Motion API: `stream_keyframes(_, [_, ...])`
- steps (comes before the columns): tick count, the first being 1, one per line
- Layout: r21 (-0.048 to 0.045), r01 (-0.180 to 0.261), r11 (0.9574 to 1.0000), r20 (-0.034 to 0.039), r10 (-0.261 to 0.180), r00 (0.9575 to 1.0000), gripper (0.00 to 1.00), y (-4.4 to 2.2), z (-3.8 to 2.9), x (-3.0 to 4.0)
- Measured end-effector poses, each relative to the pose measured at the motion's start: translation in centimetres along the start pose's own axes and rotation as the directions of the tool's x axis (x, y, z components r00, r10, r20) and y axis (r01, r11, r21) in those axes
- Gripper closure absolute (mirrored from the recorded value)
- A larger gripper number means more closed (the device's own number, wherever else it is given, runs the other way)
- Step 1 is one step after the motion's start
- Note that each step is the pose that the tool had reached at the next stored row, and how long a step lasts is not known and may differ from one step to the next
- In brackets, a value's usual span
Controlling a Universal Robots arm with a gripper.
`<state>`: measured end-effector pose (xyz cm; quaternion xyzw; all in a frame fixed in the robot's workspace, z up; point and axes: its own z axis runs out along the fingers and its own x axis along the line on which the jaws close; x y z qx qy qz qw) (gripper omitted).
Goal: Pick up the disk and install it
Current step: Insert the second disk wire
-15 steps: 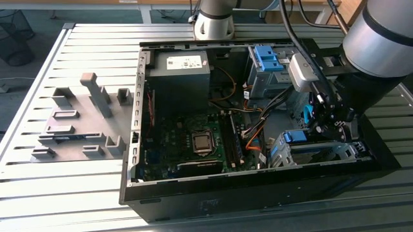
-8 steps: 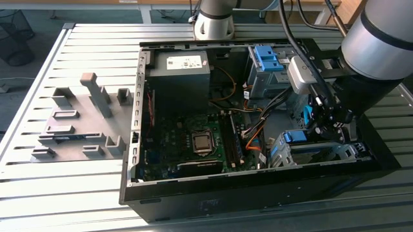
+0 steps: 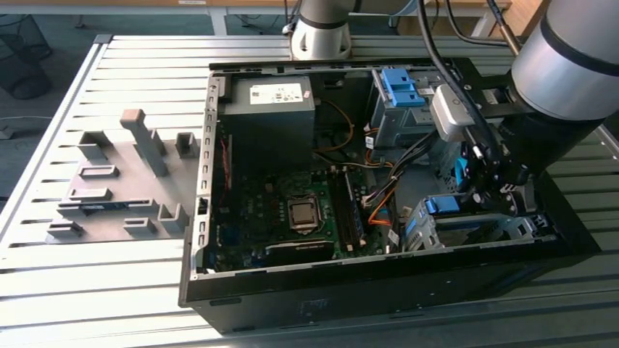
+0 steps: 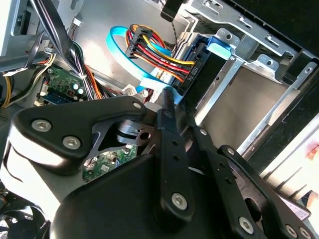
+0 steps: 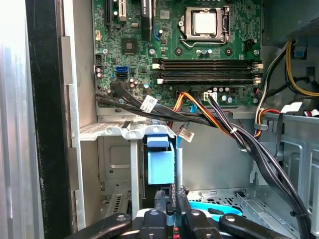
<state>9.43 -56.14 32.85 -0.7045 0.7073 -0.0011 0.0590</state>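
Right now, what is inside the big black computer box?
Inside the computer case lie a green circuit board, colourful cables, metal drive cages and the gripper. The arm covers what is beneath it.

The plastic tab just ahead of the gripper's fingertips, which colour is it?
The plastic tab is blue, lighter at its top edge; the first wrist view shows it best, just beyond the gripper.

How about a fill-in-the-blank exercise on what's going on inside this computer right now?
1. The gripper is down inside the open computer ____.
2. The bracket around the disk is coloured ____.
3. The motherboard has a circuit board coloured ____.
4. The grey fixture lies outside the computer, on the exterior view's ____.

Missing words: case; blue; green; left.
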Motion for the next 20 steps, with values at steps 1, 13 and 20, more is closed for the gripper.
stream_keyframes(1, [0.0000,0.000,1.0000,0.0000,0.000,1.0000,0.77,-0.01,-0.14,-0.02])
stream_keyframes(13, [-0.0002,0.000,1.0000,0.0003,0.000,1.0000,0.89,-0.14,-1.67,-0.14])
stream_keyframes(20, [-0.0002,0.000,1.0000,0.0005,0.000,1.0000,0.89,-0.14,-1.68,-0.14])
